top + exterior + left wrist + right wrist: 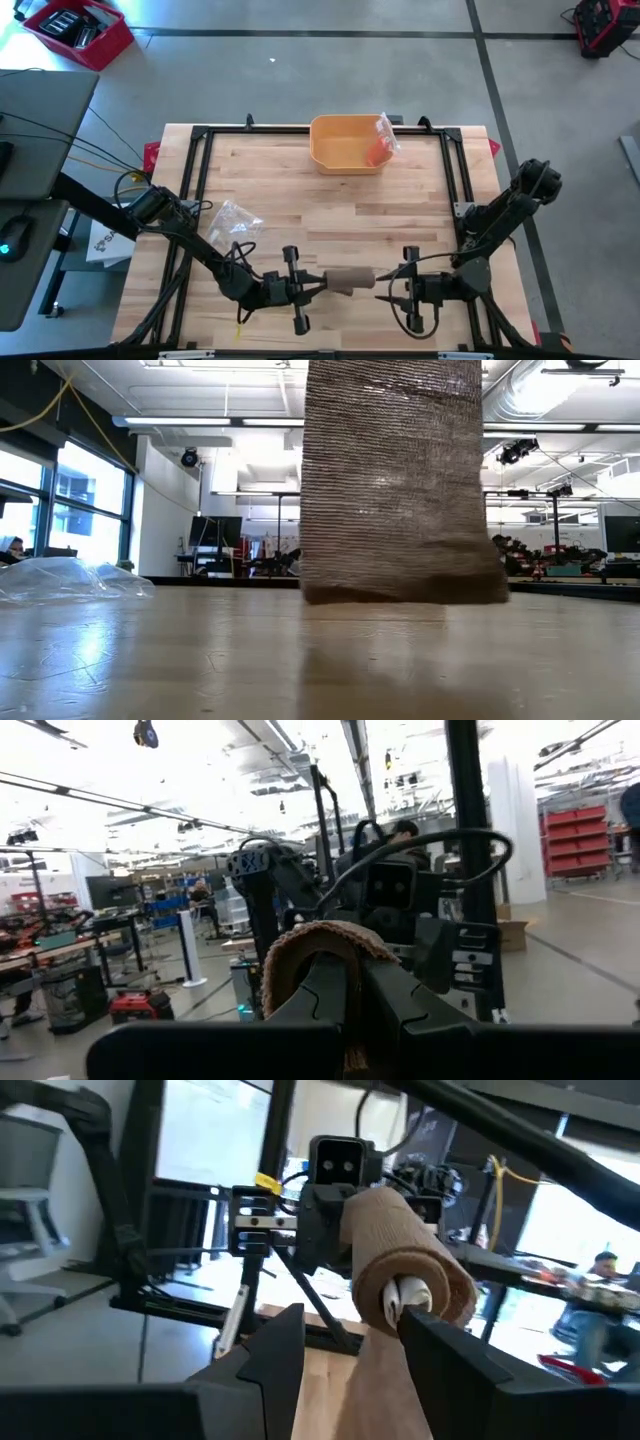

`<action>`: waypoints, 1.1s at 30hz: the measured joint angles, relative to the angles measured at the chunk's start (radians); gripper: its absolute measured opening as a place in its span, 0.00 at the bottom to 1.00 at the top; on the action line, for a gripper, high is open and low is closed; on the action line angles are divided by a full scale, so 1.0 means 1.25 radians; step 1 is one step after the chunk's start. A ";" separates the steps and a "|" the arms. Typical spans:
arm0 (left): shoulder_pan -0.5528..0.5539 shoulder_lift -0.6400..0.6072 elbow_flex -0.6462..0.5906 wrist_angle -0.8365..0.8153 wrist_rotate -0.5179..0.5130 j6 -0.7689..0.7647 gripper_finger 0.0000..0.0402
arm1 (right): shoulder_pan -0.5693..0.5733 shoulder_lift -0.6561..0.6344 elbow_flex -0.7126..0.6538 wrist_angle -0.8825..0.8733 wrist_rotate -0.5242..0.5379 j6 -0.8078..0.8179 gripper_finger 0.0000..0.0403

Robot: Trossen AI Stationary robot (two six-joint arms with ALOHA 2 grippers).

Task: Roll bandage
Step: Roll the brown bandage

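Note:
A tan bandage roll (348,280) hangs level above the table's near middle, between my two grippers. Its loose strip (400,480) drops from the roll, with its lower edge (400,596) just at the tabletop. My left gripper (318,283) is shut at the roll's left end. My right gripper (388,285) stands open at the roll's right end. In the right wrist view its fingers (270,1355) flank the hanging strip (372,1380) below the roll's white-cored end (410,1292). I cannot tell whether they touch it. My left gripper comes in level from the table's left, along the roll's axis. Its shut fingers (330,985) reach into the roll's left end, whose rim (320,932) arches around them. The roll hides what they pinch inside. The roll is lifted clear and level, its strip hanging below.
A yellow bin (330,150) holding an orange item in a clear bag (380,145) sits at the far middle. A crumpled clear wrapper (232,220) lies left of centre. Black frame rails (200,180) run along the table's left, right and far sides.

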 joint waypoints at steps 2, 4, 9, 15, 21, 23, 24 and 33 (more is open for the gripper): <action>0.000 -0.001 0.000 0.000 0.008 -0.003 0.00 | -0.015 0.000 0.000 0.000 -0.017 0.015 0.40; 0.000 -0.001 0.000 0.000 0.010 -0.012 0.00 | -0.027 0.000 0.000 0.001 -0.034 0.015 0.40; 0.002 0.002 0.000 0.002 0.013 -0.039 0.01 | -0.042 0.000 0.000 0.026 -0.050 0.003 0.40; 0.007 0.005 0.000 -0.027 0.011 -0.063 0.05 | -0.044 0.000 0.000 0.037 0.010 -0.004 0.40; -0.007 0.008 0.000 0.015 -0.085 0.021 0.03 | -0.004 -0.009 0.000 0.032 0.134 -0.080 0.40; -0.012 0.008 0.000 0.023 -0.102 0.037 0.02 | 0.019 -0.016 0.000 0.031 0.175 -0.116 0.40; -0.014 0.008 0.000 0.024 -0.108 0.039 0.02 | 0.029 -0.020 0.000 0.028 0.194 -0.123 0.40; -0.014 0.008 0.000 0.021 -0.048 -0.003 0.02 | 0.044 -0.094 0.001 -0.126 0.100 -0.097 0.54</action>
